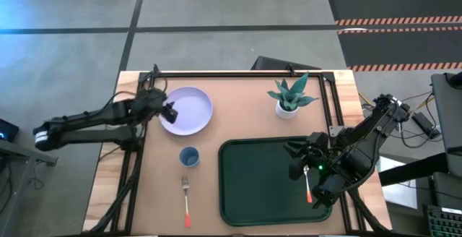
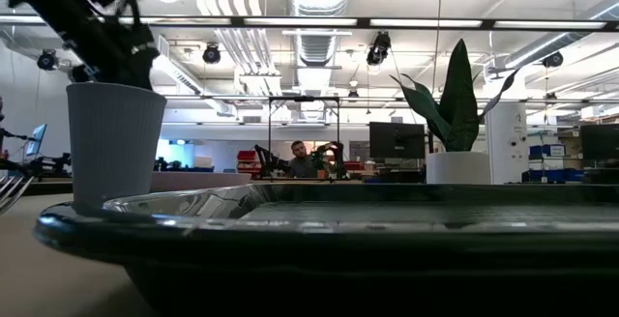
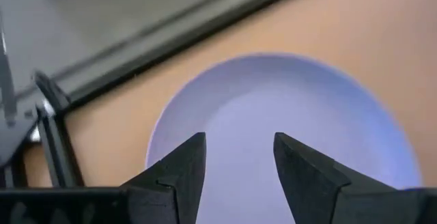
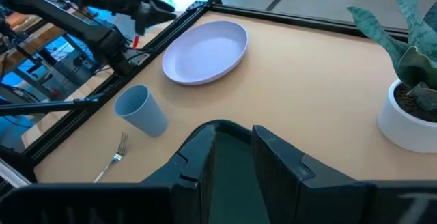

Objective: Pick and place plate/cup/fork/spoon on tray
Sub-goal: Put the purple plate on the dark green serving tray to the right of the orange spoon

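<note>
The pale lavender plate lies flat on the table at the far left, and my left gripper hovers open over its left rim; in the left wrist view the plate fills the space beyond the two spread fingers. The blue cup stands upright nearer the front, and the fork lies in front of it. The dark green tray lies at the front right. The spoon's orange-red handle shows on the tray beside my right arm. My right gripper hangs open above the tray, holding nothing.
A white pot with a green plant stands behind the tray. A dark metal frame runs along the table's far edge and sides. Bare tabletop lies between the plate and the plant. A person sits far off in the room.
</note>
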Robot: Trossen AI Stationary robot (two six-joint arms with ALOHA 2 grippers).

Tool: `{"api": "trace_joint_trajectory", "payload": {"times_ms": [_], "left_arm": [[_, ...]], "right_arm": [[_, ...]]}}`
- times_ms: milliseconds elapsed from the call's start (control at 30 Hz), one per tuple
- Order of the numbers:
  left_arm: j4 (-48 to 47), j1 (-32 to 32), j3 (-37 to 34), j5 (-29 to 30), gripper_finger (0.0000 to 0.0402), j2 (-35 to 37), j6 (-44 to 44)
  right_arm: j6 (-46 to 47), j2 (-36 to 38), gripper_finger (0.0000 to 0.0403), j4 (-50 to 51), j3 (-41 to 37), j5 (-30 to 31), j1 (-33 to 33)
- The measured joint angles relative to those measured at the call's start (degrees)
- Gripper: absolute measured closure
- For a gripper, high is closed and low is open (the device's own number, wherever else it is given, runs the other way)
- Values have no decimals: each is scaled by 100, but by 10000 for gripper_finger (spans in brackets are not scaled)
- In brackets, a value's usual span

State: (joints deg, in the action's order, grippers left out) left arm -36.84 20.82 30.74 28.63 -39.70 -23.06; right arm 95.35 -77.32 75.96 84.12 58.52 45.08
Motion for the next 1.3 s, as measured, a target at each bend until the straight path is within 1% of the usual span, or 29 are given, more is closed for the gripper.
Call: {"api": "trace_joint_trajectory", "payload": {"times_ms": [100,233,333,400,467,567,700,900,967,1133,1300], "left_arm": [[34,770,34,-787,253,-215,286],[65,1795,153,-1335,260,-615,710],[116,2475,421,-1796,261,-957,1000],[123,2879,601,-2203,261,-1231,1018],[129,3145,806,-2541,261,-1560,1163],[109,3301,1014,-2611,261,-2097,1490],[-127,3324,1280,-2605,261,-2881,1832],[-148,3324,1526,-2174,261,-3896,2093],[-151,3324,1613,-2069,261,-4144,2161],[-76,3329,1716,-2014,261,-4632,2243],[-155,3326,1723,-2069,261,-4921,2237]], "right_arm": [[-12,4,316,0,0,0,0],[-83,24,316,-1,0,-2,0],[-107,70,316,0,0,-2,0],[-161,109,316,0,0,-2,0],[-232,149,316,0,0,0,0],[-309,212,316,0,0,2,0],[-388,283,316,0,0,4,0],[-439,302,316,-30,0,20,0],[-443,302,316,-70,0,21,0],[-492,302,316,-166,0,20,0],[-494,302,316,-168,0,17,0]]}}
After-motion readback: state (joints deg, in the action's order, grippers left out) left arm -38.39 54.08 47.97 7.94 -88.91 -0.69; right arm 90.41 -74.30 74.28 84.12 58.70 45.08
